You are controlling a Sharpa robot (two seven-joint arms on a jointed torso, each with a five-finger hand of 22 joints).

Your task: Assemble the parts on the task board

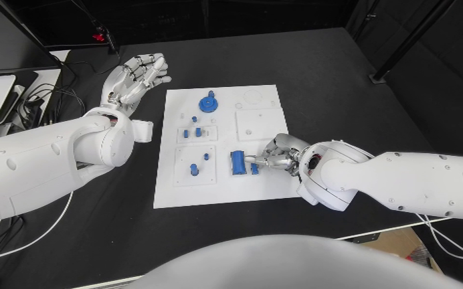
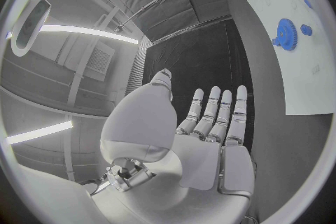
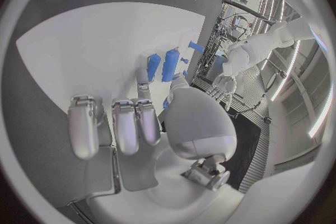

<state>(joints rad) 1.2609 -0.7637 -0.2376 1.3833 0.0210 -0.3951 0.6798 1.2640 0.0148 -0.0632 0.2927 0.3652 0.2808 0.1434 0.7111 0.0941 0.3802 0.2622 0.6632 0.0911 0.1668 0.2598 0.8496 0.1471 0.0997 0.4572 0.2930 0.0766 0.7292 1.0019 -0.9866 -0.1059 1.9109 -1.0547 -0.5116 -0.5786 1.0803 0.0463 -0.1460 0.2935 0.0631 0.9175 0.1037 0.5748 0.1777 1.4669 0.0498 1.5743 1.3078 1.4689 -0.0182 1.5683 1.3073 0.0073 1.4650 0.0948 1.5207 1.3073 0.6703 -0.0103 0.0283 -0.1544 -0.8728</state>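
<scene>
Right hand [image 1: 278, 154] low on the task board [image 1: 265, 188], pinching a small blue part [image 1: 255, 168] — left hand [image 1: 138, 77] upturned, fingers spread.

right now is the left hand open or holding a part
Open: the left hand is off the task board, fingers spread, palm empty.

Bright even light overhead, sharp head view; wrist views bend at edges.
</scene>
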